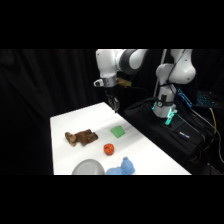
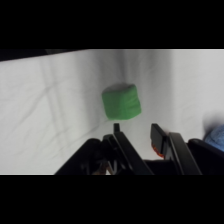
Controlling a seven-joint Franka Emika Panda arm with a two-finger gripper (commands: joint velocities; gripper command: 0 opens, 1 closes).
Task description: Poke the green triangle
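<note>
The green triangle (image 1: 118, 131) is a small bright green block lying on the white table (image 1: 70, 122), right of centre. In the wrist view the green triangle (image 2: 121, 101) sits just beyond the fingertips, slightly left of the gap. My gripper (image 1: 116, 105) hangs above the table's far side, behind the block and well clear of it. Seen from the wrist, the gripper (image 2: 136, 134) is open, with bare table between its fingers (image 2: 116, 132) and nothing held.
A round orange-red piece (image 1: 109, 148) lies just in front of the green block. A brown plush toy (image 1: 81, 137) lies to the left. A blue plush lump (image 1: 122, 167) and a grey bowl (image 1: 89, 167) sit at the near edge. Black equipment (image 1: 170, 132) borders the table's right side.
</note>
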